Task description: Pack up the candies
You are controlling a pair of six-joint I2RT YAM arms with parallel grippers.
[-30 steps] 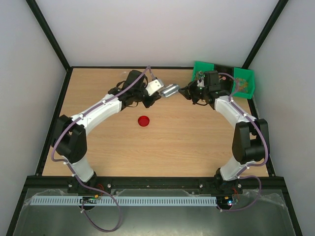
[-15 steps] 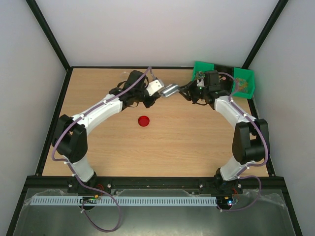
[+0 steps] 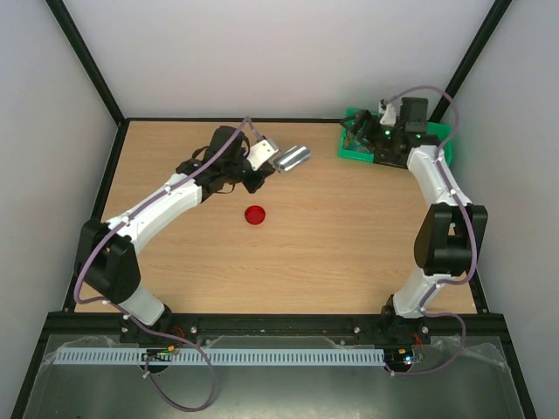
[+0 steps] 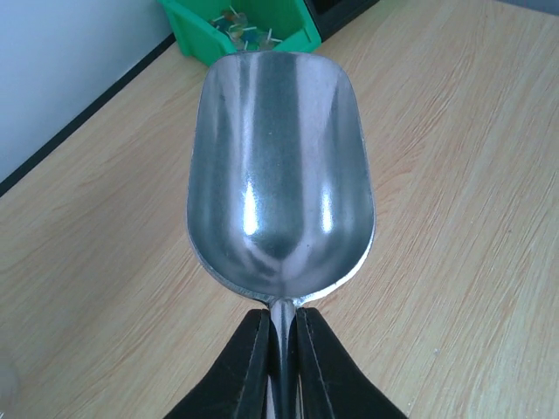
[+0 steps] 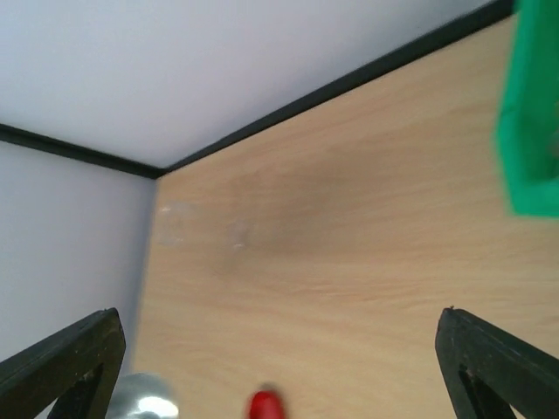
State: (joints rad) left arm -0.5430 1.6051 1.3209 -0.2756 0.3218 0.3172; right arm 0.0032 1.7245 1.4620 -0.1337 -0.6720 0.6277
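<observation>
Candies [image 4: 234,19] in green bin [image 4: 293,35], left-wrist view

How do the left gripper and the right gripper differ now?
The left gripper is shut on the metal scoop by its handle; the right gripper stands wide open and holds nothing. The left gripper is over the far middle of the table; the right gripper is at the green bin. Both have black fingers.

I see my left arm [image 3: 166,196] reaching forward and inward, the left hand [image 4: 279,325] pinched tight on the handle of the silver scoop [image 4: 279,175], while my right arm [image 3: 437,179] stretches to the far right corner, the right hand [image 5: 275,316] spread wide.
</observation>
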